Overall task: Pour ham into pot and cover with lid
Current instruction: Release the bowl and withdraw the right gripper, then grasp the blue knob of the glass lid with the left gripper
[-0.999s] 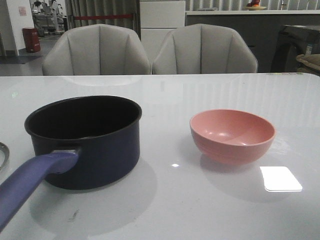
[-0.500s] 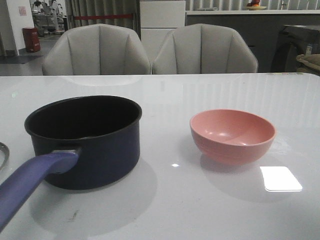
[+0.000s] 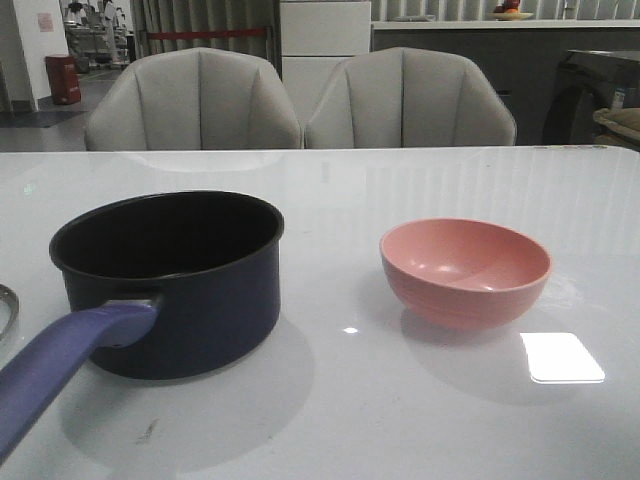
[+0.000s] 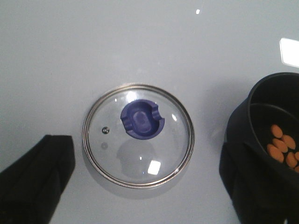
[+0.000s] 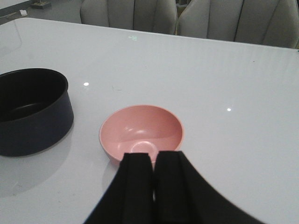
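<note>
Front view shows the pot [image 3: 170, 280] on the desk [image 3: 420, 420] toward its left edge, handle toward the near-left corner, and an empty pink bowl [image 3: 465, 270] toward the right edge. The ham [image 4: 284, 148] lies inside the pot. The lid [image 4: 138, 134] lies flat, knob up, on the desk beside the pot, apart from it. The left hand [image 4: 140, 186] hangs above the lid, spread wide, gripping nothing. The right hand [image 5: 154, 191] is pressed closed, empty, held back on the near side of the bowl.
</note>
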### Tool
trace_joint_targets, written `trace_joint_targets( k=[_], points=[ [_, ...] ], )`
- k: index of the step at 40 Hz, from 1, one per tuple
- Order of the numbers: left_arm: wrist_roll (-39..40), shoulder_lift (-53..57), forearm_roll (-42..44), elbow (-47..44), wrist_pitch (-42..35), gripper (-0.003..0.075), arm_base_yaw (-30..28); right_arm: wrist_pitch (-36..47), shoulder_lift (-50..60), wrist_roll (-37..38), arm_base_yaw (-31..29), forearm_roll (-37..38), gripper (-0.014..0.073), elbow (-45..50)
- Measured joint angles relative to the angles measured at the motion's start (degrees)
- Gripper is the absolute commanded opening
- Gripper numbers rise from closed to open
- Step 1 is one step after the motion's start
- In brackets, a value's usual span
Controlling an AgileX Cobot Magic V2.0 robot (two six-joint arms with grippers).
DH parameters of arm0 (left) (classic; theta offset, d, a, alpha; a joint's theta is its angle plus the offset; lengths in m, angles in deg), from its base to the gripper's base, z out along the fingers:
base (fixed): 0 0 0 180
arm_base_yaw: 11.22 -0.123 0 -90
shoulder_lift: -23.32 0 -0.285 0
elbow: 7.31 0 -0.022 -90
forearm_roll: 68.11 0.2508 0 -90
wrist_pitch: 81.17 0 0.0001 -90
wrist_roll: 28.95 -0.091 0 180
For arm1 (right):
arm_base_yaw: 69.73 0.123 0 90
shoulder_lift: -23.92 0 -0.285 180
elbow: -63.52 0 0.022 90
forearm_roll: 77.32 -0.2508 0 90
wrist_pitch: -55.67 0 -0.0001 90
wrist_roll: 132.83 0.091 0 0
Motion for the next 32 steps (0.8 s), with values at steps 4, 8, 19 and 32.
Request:
trace_joint_targets(
  k=[4,8,19,32],
  points=[
    [0.00,-8.08,-1.33,4.29,3.85,0.0628,-0.25,0.00,0.00,0.00,0.00,0.00,0.0153,0.00],
    [0.00,-15.39,-2.01,7.34,6.00,0.0625,-0.25,0.00,0.00,0.00,0.00,0.00,0.0153,0.00],
    [0.04,-30.89,-3.76,12.78,7.84,0.0625,-0.30,-0.09,0.00,0.00,0.00,0.00,0.0153,0.00],
    [0.04,-43.81,-6.27,21.85,12.71,0.0631,-2.84,-0.09,0.00,0.00,0.00,0.00,0.0153,0.00]
  ],
)
